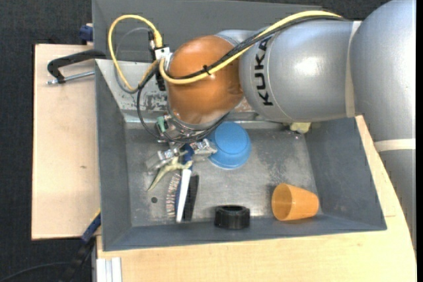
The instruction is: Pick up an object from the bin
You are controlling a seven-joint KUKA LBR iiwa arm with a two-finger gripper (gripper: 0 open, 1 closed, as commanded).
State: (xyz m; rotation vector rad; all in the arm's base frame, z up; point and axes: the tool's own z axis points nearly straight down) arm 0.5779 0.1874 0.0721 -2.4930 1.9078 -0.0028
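Observation:
My gripper (173, 154) is low in the left half of the bin, under the arm's orange cover. It hangs just above the top end of a black-backed brush with pale bristles (182, 197), which lies lengthwise on the bin floor toward the front left. A blue cup (231, 145) sits right beside the gripper on its right, partly under the arm. I see nothing clearly held in the gripper.
A black ring (232, 216) lies at the front wall, right of the brush. An orange cup (295, 202) lies on its side at the front right. The arm and its orange cover hide the back middle of the bin.

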